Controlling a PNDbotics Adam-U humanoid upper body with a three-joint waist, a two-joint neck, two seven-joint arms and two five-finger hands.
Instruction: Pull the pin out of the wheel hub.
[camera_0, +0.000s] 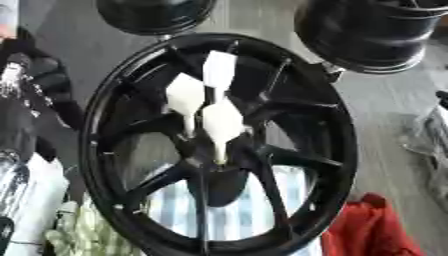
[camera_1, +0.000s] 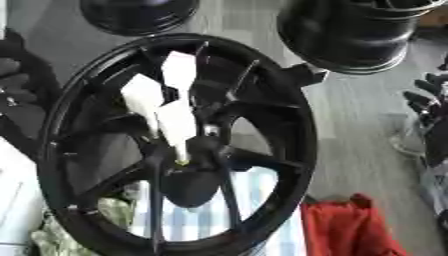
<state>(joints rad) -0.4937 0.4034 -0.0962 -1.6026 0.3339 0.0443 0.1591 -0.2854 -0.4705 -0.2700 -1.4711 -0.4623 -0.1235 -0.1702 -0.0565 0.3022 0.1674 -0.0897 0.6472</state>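
Note:
A large black spoked wheel (camera_0: 105, 150) stands tilted in the middle of both views. Three white tapered pins stick out over its spokes: one at the top (camera_0: 219, 70), one to the left (camera_0: 185, 97) and one lower (camera_0: 221, 122). Their narrow ends point down towards the dark hub (camera_0: 219, 182). My right hand (camera_1: 427, 107) hangs open at the right edge, apart from the wheel. My left hand (camera_0: 39, 85) shows as a dark shape just left of the rim; whether it touches the rim is unclear.
Two more black rims stand at the back, one at top left (camera_0: 153, 15) and one at top right (camera_0: 372, 35). A red cloth (camera_0: 372, 230) lies at lower right. A blue-striped cloth (camera_0: 236, 212) and a greenish cloth (camera_0: 83, 235) lie under the wheel.

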